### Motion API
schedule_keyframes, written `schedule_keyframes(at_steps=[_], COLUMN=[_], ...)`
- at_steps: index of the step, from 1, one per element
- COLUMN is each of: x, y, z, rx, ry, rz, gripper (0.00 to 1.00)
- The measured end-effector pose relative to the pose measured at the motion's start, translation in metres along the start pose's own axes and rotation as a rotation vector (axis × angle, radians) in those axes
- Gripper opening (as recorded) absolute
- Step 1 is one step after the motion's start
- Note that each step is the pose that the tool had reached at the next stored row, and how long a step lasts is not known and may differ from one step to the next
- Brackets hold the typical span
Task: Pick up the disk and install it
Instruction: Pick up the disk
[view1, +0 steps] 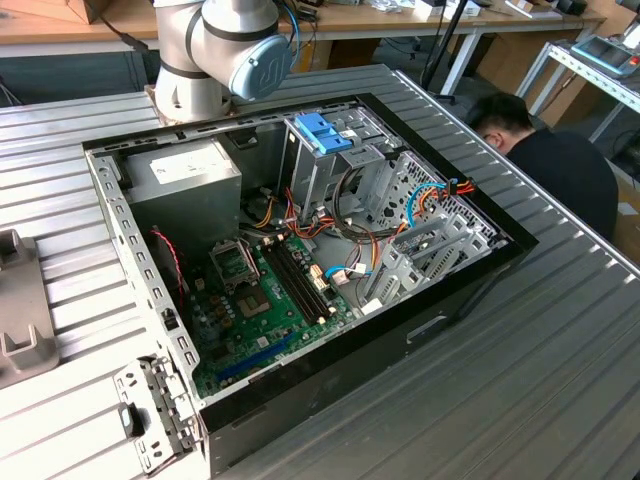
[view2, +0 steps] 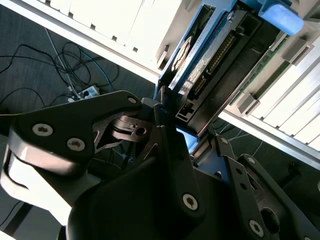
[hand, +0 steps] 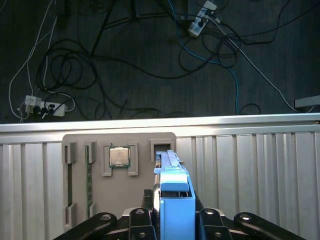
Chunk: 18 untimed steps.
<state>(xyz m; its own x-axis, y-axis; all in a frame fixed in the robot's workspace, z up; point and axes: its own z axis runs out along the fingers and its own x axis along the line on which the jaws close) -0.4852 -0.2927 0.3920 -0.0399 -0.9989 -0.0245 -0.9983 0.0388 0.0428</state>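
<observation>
The black screw-studded gripper (hand: 175, 207) is clamped on the flat grey metal disk (hand: 175, 192) framed in smooth light-blue plastic. The disk is held edge-on over a matte beige tray (hand: 100, 200) (a square silver chip (hand: 119, 156) sits in one pocket) on the ribbed metal table (hand: 250, 170). In the exterior view the open black computer case (view1: 470, 290) lies mid-frame — the arm's rounded grey joint (view1: 215, 50) at that view's upper left.

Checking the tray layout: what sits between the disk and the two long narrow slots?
First wrist view: a square chip lies between the disk and the slots.
</observation>
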Motion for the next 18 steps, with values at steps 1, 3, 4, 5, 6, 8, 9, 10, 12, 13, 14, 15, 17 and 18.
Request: schedule_keyframes(at_steps=[1, 3, 4, 5, 6, 8, 9, 10, 12, 13, 14, 15, 17, 18], x=[0.0000, 0.0000, 0.0000, -0.0001, -0.0001, -0.0001, -0.0001, -0.0001, -0.0001, -0.0001, -0.0001, -0.0002, -0.0002, -0.0002], y=[0.0000, 0.0001, 0.0001, 0.0001, 0.0001, 0.0001, 0.0002, 0.0002, 0.0002, 0.0002, 0.0003, 0.0003, 0.0003, 0.0003], z=[-0.0003, -0.0012, -0.0016, -0.0021, -0.0024, -0.0034, -0.0037, -0.0041, -0.0052, -0.0056, -0.0059, -0.0063, -0.0071, -0.0075], rx=[0.0001, 0.0001, 0.0001, 0.0001, 0.0001, 0.0001, 0.0001, 0.0000, 0.0000, 0.0001, 0.0002, 0.0001, 0.0001, 0.0001], ry=[0.0000, 0.0000, -0.0001, 0.0000, 0.0000, -0.0001, 0.0000, 0.0000, 0.0000, 0.0000, -0.0001, 0.0000, 0.0000, 0.0000], rz=[0.000, 0.000, 0.000, 0.000, 0.000, 0.000, 0.000, 0.000, 0.000, 0.000, 0.000, 0.000, 0.000, 0.000], gripper=[0.37, 0.37, 0.37, 0.37, 0.37, 0.37, 0.37, 0.37, 0.37, 0.37, 0.37, 0.37, 0.37, 0.37])
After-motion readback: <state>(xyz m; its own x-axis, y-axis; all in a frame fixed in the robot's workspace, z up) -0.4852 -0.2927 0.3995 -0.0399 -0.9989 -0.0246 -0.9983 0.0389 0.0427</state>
